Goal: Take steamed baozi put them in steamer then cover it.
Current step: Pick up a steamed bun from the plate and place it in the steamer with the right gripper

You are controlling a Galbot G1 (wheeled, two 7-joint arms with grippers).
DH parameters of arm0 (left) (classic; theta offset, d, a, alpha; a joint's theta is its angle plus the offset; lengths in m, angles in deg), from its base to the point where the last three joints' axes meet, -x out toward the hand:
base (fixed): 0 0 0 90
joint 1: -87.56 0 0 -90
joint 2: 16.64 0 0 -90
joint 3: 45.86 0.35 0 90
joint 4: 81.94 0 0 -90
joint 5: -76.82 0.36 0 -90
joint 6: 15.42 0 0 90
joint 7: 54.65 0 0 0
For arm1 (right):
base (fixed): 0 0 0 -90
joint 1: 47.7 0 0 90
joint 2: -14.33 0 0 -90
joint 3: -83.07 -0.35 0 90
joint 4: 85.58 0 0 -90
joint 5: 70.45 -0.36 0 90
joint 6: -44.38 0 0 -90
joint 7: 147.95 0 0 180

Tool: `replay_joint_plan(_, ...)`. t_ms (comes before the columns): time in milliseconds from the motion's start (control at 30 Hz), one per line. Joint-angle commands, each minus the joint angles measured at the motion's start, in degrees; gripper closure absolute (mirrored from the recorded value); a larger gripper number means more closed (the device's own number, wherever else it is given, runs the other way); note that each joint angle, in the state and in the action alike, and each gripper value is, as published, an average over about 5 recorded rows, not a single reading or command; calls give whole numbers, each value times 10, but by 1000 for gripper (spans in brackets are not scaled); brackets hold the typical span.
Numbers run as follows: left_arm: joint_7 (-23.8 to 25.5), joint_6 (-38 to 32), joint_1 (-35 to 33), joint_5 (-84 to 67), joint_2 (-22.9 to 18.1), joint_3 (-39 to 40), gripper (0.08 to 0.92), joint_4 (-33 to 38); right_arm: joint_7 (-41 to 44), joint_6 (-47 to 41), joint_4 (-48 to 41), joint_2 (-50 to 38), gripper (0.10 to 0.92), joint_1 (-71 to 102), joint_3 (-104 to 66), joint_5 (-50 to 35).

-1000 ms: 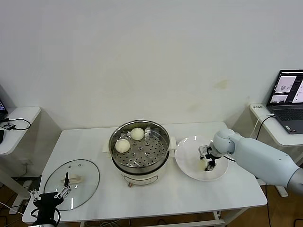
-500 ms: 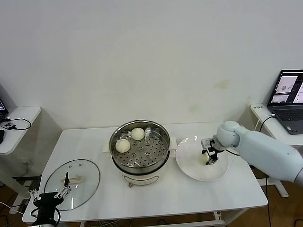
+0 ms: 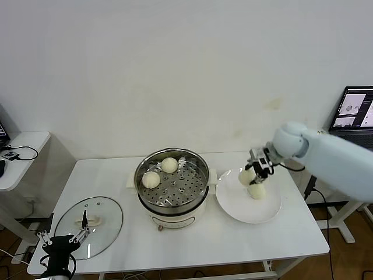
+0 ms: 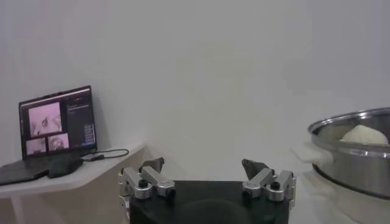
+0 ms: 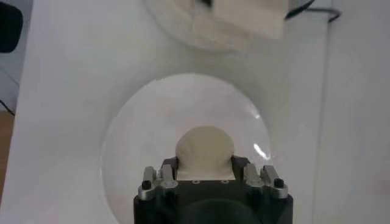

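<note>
Right hand (image 3: 253, 170): closed on a steamed baozi (image 3: 246, 177), lifted clear above the white plate (image 3: 233, 207), between the plate's middle and the steamer (image 3: 172, 181).
Left hand (image 3: 58, 244): fingers spread wide, holding nothing, parked high above the desk's near left corner, just beside the cover (image 3: 108, 221).
Steamer: mid-desk, open, two baozi on the far-left part of its perforated tray; the near and right parts of the tray are bare.
Plate: just right of the steamer, one more baozi (image 3: 256, 191) lying on it under the held one.
Cover: flat on the desk (image 3: 175, 245) at front left, handle up, near the edge.
Open room: bare desk top in front of the steamer and plate, and behind them up to the wall.
Surroundings: a laptop (image 3: 355, 119) on a side table at right, well apart.
Right wrist view: the held bun (image 5: 204, 152) fills the gap between the fingers (image 5: 153, 182), plate (image 5: 134, 140) below.
Left wrist view: spread fingertips (image 4: 152, 165), steamer wall (image 4: 347, 158) with a bun showing over the rim.
</note>
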Motion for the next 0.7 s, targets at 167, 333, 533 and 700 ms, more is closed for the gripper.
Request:
replay_joint_plan(167, -1, -2, -3, -1, -1, 0, 177, 4, 2, 33, 41, 105, 465, -196, 82, -122)
replay_joint_plan(333, -1, -2, -2, -4, -1, -4, 177, 4, -15, 55, 43, 175, 465, -187, 107, -135)
replay_joint_plan(533, -1, -2, -4, -4, -3, -6, 177, 9, -41, 88, 29, 255, 465, -145, 143, -117)
replay_joint_plan(700, -1, -2, -5, -7, -5, -12, 177, 12, -48, 128, -15, 308, 465, -115, 153, -72)
